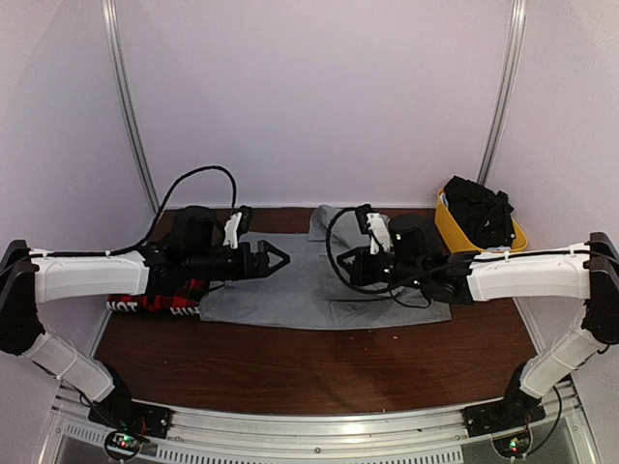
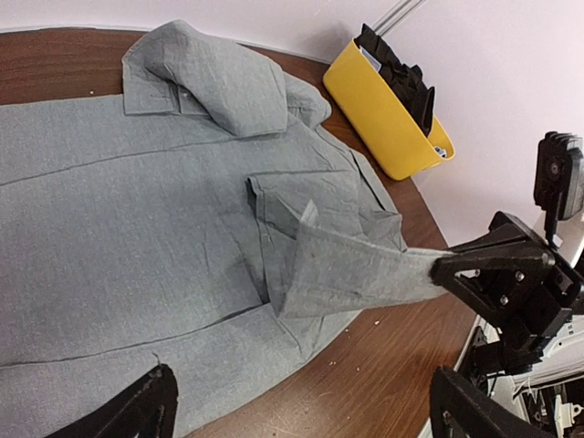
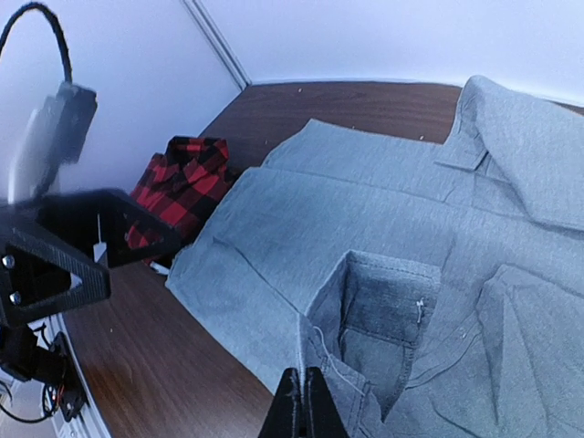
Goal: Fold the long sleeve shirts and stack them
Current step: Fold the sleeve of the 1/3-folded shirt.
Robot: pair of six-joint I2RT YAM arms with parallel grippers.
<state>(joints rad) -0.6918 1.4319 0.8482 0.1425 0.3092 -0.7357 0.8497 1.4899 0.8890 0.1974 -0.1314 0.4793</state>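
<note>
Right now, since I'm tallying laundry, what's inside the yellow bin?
Black items, seemingly cloth, are heaped in the yellow bin, rising above its rim. Anything beneath them, and the bin's floor, is covered.

Soft, even light falls from above, with a violet cast on the pale walls (image 1: 319,97) — shadows on the table (image 1: 290,367) are faint. The overhead view is grainy and soft. Wrist views are crisper, though the right wrist view blurs at its left edge and straight lines bow.

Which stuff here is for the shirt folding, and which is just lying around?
For the job: grey shirt.
Just lying about: red-and-black plaid shirt, yellow bin, dark things inside it.
</note>
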